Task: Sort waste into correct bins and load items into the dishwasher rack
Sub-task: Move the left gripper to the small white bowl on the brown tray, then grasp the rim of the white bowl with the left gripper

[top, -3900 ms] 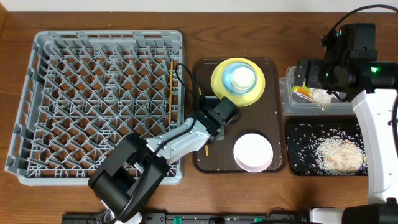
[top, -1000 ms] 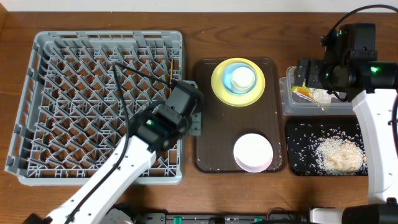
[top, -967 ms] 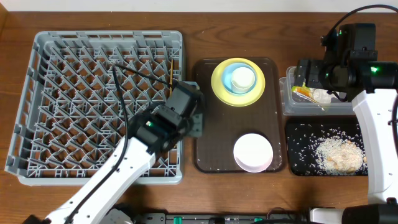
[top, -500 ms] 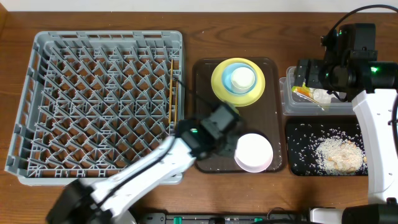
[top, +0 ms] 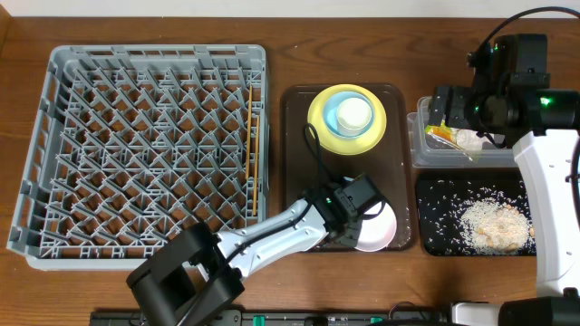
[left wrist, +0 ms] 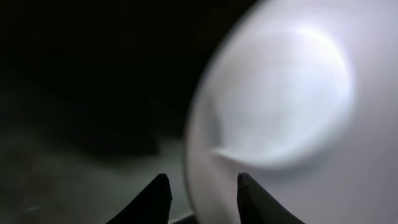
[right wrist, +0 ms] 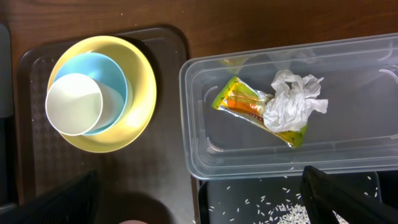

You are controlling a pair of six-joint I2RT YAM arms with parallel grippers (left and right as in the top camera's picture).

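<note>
My left gripper is open at the white bowl on the brown serving tray. In the left wrist view the bowl has its rim between my two fingertips, one outside and one inside. Chopsticks lie along the right side of the dishwasher rack. A white cup sits in a light blue bowl on the yellow plate. My right gripper hangs wide open above the clear tub, which holds the wrapper and tissue.
The brown serving tray lies between the rack and the bins. The black tray below the clear tub holds a heap of rice and scattered grains. My right arm's white link runs along the table's right side.
My left arm has swung from the rack's right edge across to the white bowl on the brown tray. A chopstick it carried now lies in the rack. The right arm has not moved.
</note>
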